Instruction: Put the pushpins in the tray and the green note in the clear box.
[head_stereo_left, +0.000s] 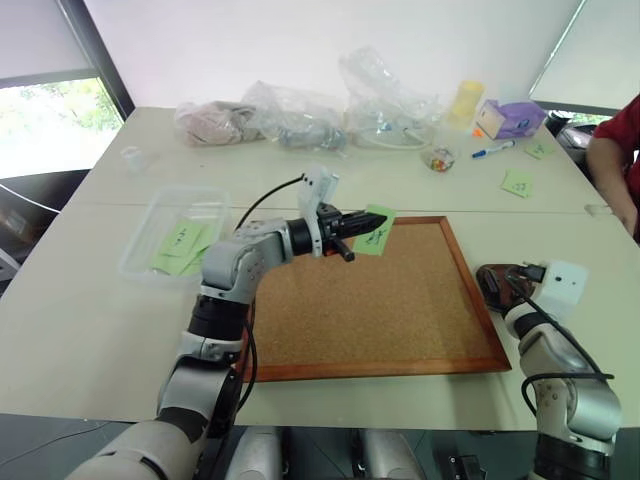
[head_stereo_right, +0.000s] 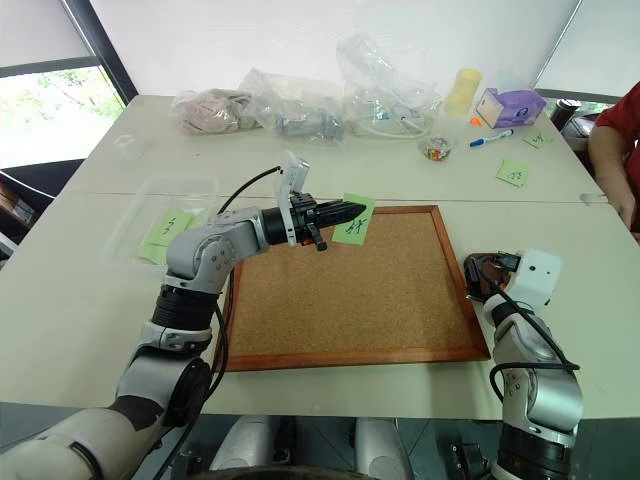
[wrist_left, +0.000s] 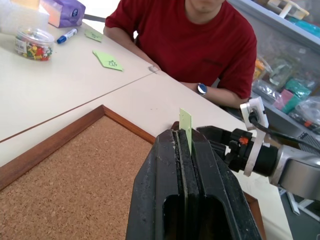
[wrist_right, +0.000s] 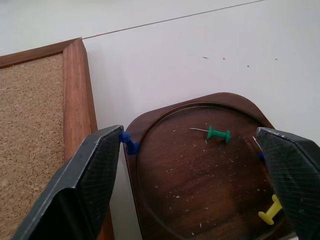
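Left gripper (head_stereo_right: 340, 212) fingers clamped on note (head_stereo_right: 353, 222) edge, held above cork board (head_stereo_right: 350, 300). Paper light, floppy (pinch edge firmly). Right gripper (wrist_right: 200, 165) fingers apart over tray (wrist_right: 200, 170); green pin (wrist_right: 218, 134) inside, blue pin (wrist_right: 129, 142) at rim.

Note's (wrist_left: 185, 121) scribble hidden, seen edge-on, only in left wrist view.

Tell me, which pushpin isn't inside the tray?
The blue pushpin. It sits at the tray's rim beside a finger of the right gripper, while the green pushpin and yellow pushpin lie inside.
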